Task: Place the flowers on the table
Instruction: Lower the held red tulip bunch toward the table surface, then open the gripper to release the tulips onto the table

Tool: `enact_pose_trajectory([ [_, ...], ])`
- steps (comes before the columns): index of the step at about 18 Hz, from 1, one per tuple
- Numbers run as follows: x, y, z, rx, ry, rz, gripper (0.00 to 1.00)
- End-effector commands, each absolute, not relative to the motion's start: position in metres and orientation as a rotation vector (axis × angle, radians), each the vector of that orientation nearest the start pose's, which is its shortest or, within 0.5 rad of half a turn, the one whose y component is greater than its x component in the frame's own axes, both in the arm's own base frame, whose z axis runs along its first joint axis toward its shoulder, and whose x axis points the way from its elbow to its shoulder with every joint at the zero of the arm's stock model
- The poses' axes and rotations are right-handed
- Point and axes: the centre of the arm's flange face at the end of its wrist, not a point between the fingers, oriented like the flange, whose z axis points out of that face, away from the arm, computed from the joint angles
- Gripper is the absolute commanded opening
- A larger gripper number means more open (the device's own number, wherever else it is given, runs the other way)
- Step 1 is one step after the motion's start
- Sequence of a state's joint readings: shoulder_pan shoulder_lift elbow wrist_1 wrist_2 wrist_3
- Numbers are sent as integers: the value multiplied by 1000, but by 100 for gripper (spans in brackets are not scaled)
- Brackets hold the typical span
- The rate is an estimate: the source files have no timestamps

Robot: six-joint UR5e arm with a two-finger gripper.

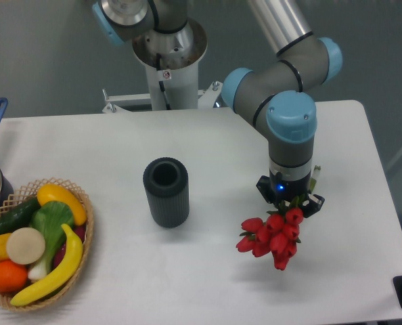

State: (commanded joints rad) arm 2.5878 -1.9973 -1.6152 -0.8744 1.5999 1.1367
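Pincer [290,201] clamped on the red tulips [272,236], buds hanging above the white worktop [208,284].

Single fixed camera, elevated, set off the tabletop's [208,142] near long edge, looking obliquely down toward the far edge and the arm's pedestal [168,64]. Medium range; the left and near edges are cropped.

Red flowers [272,237] with bits of green stem, plain white table [187,142], dark grey ribbed vase [166,192], tan wicker basket [79,233] full of yellow, green and orange produce.
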Motion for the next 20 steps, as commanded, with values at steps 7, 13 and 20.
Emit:
enact_pose_trajectory([
  [7, -476, 448, 290, -3046, 183, 304, 39],
  [13, -470, 444, 277, -3060, 180, 268, 45],
  [20, -462, 440, 260, -3081, 189, 222, 71],
])
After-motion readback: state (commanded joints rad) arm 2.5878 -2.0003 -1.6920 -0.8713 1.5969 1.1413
